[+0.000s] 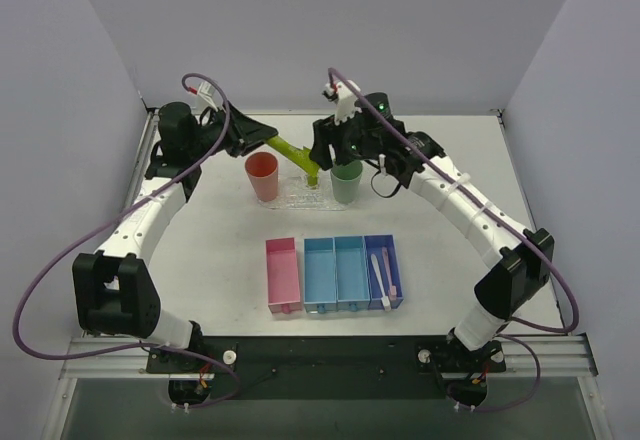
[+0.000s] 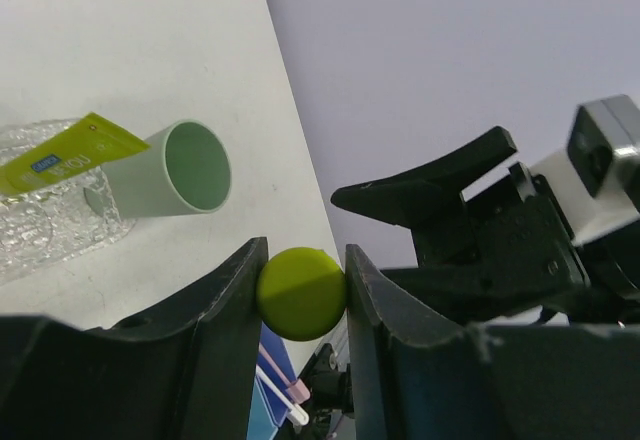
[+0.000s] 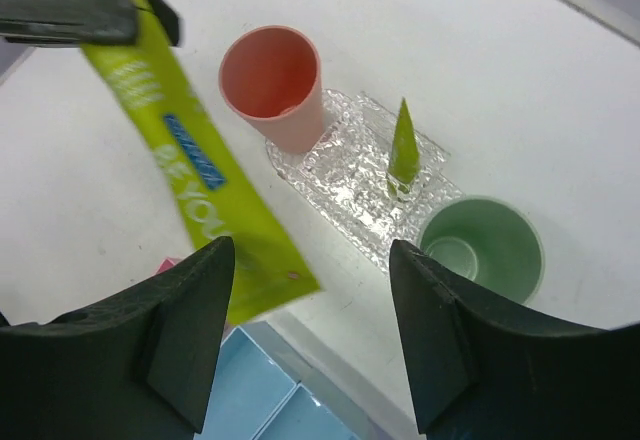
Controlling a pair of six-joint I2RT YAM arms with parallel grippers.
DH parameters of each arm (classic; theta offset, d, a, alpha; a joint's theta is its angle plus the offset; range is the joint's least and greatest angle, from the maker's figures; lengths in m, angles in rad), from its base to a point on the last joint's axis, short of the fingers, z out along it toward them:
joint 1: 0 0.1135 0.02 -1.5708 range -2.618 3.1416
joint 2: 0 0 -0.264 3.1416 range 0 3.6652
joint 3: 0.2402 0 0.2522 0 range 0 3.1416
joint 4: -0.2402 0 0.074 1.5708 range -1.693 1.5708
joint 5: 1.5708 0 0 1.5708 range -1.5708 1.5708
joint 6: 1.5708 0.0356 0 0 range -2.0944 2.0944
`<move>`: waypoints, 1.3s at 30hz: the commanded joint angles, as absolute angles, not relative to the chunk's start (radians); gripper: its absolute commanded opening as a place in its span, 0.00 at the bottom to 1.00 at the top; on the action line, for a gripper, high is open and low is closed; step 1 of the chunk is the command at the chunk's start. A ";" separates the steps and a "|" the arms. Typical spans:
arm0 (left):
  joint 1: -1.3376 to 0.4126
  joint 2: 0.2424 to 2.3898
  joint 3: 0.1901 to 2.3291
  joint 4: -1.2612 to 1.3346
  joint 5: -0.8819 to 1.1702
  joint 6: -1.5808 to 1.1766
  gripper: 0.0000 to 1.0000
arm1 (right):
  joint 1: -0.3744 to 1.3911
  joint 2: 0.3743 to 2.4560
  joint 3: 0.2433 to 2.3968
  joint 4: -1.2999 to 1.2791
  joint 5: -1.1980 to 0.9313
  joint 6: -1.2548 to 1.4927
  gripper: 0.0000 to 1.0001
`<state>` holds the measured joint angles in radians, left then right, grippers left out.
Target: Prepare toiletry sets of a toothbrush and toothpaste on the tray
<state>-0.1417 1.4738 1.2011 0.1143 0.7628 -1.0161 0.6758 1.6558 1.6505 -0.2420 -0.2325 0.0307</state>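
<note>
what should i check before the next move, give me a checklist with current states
1. Left end effector gripping the flat yellow-green toothpaste tube at its cap: ok.
2. Right end effector open: ok.
3. Held tube free of the right end effector: cannot tell.
4. Second yellow-green tube standing on the clear bumpy plastic tray: ok.
5. Slim pink-and-white toothbrushes on the tray: not ok, both lie in the dark blue bin.
</note>
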 commanded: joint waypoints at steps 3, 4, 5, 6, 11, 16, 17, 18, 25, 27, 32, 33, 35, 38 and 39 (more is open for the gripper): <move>-0.094 1.427 1.232 0.288 0.772 -1.055 0.00 | 0.552 1.551 1.589 -0.126 -0.463 0.396 0.59; -0.092 1.428 1.233 0.297 0.772 -1.058 0.00 | 0.539 1.546 1.580 -0.085 -0.489 0.453 0.59; -0.087 1.431 1.235 0.325 0.772 -1.071 0.00 | 0.526 1.542 1.554 -0.057 -0.520 0.503 0.59; -0.087 1.431 1.233 0.343 0.773 -1.078 0.00 | 0.516 1.539 1.537 -0.026 -0.561 0.593 0.59; -0.077 1.443 1.204 0.512 0.772 -1.181 0.00 | 0.477 1.523 1.444 0.175 -0.604 0.730 0.59; -0.074 1.453 1.198 0.551 0.767 -1.206 0.00 | 0.472 1.571 1.427 0.276 -0.661 0.805 0.53; -0.072 1.453 1.197 0.551 0.767 -1.204 0.00 | 0.474 1.577 1.424 0.296 -0.663 0.827 0.52; -0.069 1.453 1.198 0.551 0.765 -1.204 0.00 | 0.474 1.581 1.420 0.316 -0.666 0.837 0.50; -0.063 1.459 1.207 0.566 0.764 -1.209 0.00 | 0.474 1.658 1.476 0.380 -0.726 0.888 0.41; -0.063 1.463 1.215 0.574 0.762 -1.212 0.00 | 0.474 1.667 1.480 0.390 -0.739 0.894 0.38; -0.063 1.471 1.212 0.586 0.761 -1.219 0.00 | 0.474 1.686 1.506 0.413 -0.759 0.900 0.30; -0.063 1.471 1.210 0.586 0.761 -1.220 0.00 | 0.474 1.689 1.506 0.422 -0.768 0.905 0.25; -0.063 1.471 1.207 0.587 0.759 -1.219 0.00 | 0.472 1.697 1.511 0.455 -0.781 0.920 0.21; -0.063 1.477 1.209 0.591 0.759 -1.218 0.00 | 0.474 1.707 1.523 0.476 -0.801 0.927 0.14; -0.063 1.477 1.210 0.591 0.761 -1.218 0.00 | 0.474 1.712 1.531 0.480 -0.805 0.928 0.06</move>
